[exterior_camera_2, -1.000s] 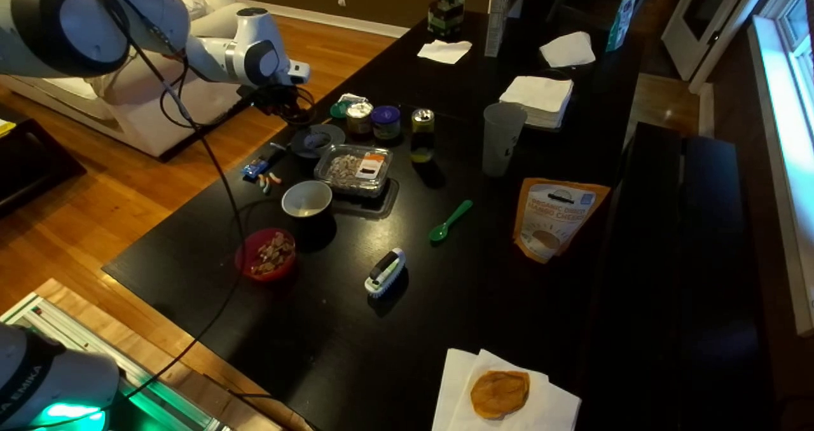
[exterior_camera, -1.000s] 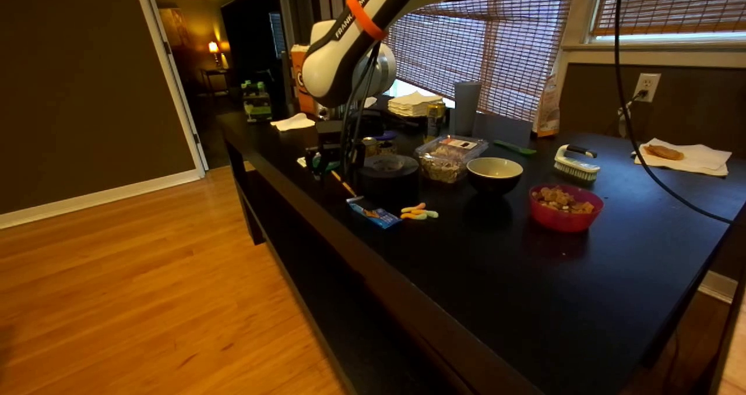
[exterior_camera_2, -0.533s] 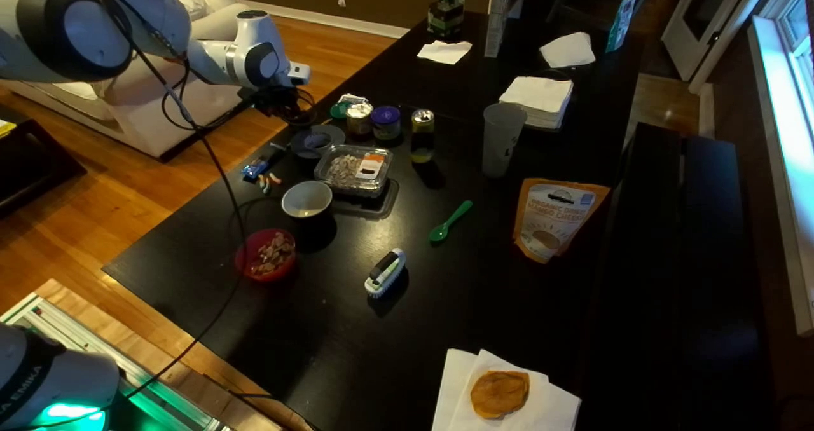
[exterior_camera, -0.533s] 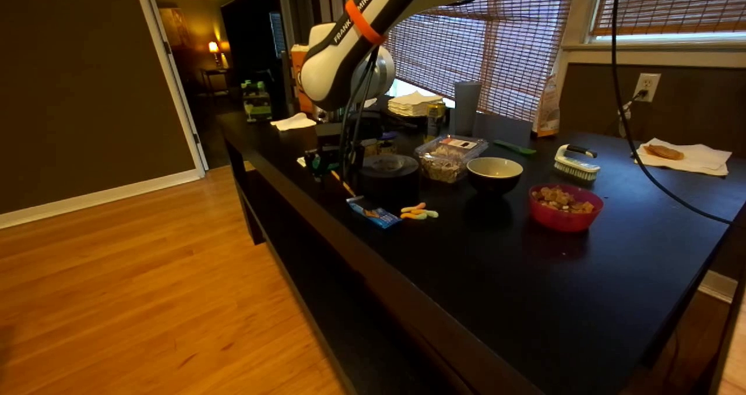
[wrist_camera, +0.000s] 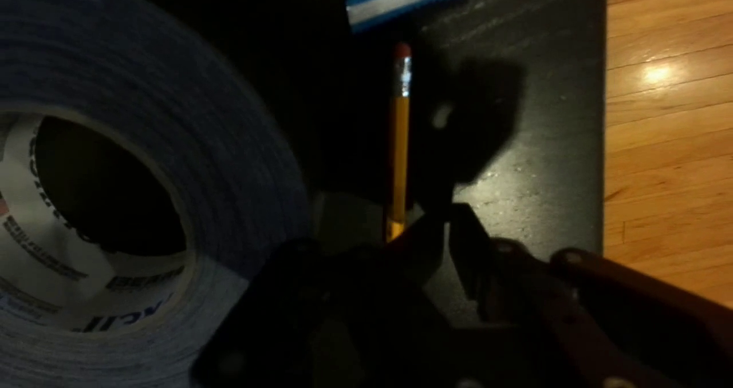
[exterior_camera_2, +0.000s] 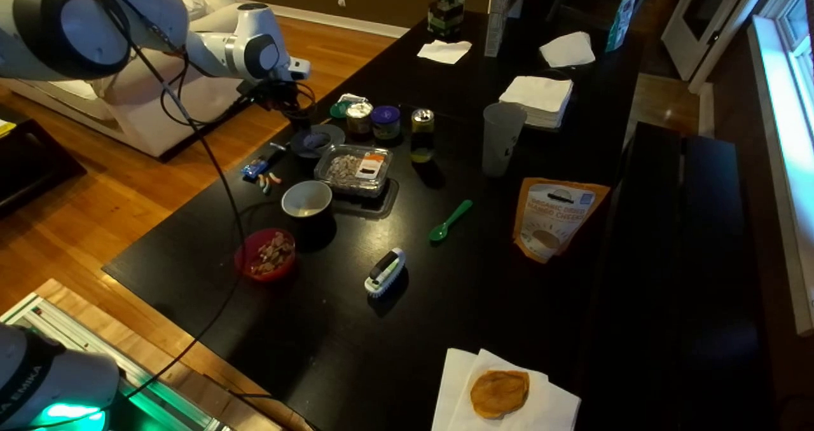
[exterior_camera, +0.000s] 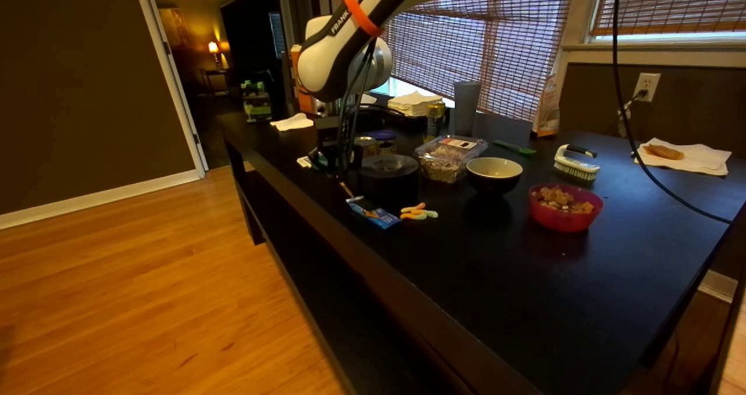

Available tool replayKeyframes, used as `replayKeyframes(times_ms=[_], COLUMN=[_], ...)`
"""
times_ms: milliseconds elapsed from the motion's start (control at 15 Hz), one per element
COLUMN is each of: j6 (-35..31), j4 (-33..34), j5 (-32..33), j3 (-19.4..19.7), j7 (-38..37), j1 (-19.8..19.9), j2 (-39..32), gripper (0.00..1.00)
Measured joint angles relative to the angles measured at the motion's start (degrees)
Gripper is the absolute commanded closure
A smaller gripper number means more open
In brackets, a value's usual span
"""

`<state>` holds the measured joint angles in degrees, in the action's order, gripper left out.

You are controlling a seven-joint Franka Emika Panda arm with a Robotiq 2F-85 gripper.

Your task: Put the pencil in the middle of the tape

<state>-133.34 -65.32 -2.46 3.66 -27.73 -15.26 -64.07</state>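
The yellow pencil lies flat on the table beside the tape, its red eraser end away from my gripper. In the wrist view my gripper is shut, its fingertips almost meeting with only a thin slit between them. The pencil is not in that slit; its near end runs out of sight behind the left finger. The tape is a wide dark roll with a hollow centre, and the pencil is outside it. In an exterior view a short stretch of pencil shows below the gripper.
A blue wrapper lies just past the eraser end, with gummy candies by it. A clear plastic box and a dark bowl stand beyond the tape. Jars sit behind the roll. The table edge runs close to the pencil.
My gripper's fingers have come together, having been spread apart earlier. The arm has held its height. The pencil, tape and other objects look unmoved.
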Motion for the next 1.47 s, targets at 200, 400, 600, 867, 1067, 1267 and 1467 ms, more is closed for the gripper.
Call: replayKeyframes(times_ms=[200,400,600,867,1067,1267,1467], j6=[0.3,-0.3,-2.0,-5.0,-6.8,-7.8,-8.0], j4=[0.0,0.0,-0.3,-0.5,-0.5,-0.5,-0.5], j5=[1.0,2.6,3.5,4.9,5.3,5.4,5.4], j3=[0.1,0.6,1.2,3.0,4.3,5.4,6.8], j7=[0.1,0.0,-0.2,-1.9,-3.2,-4.4,-5.8], j1=[-0.5,-1.4,-3.0,-6.2,-8.2,-9.2,-9.3], j2=[0.1,-0.2,-0.7,-1.0,-1.0,-0.8,-0.8], gripper=[0.70,0.50,0.30,0.11,0.10,0.13,0.12])
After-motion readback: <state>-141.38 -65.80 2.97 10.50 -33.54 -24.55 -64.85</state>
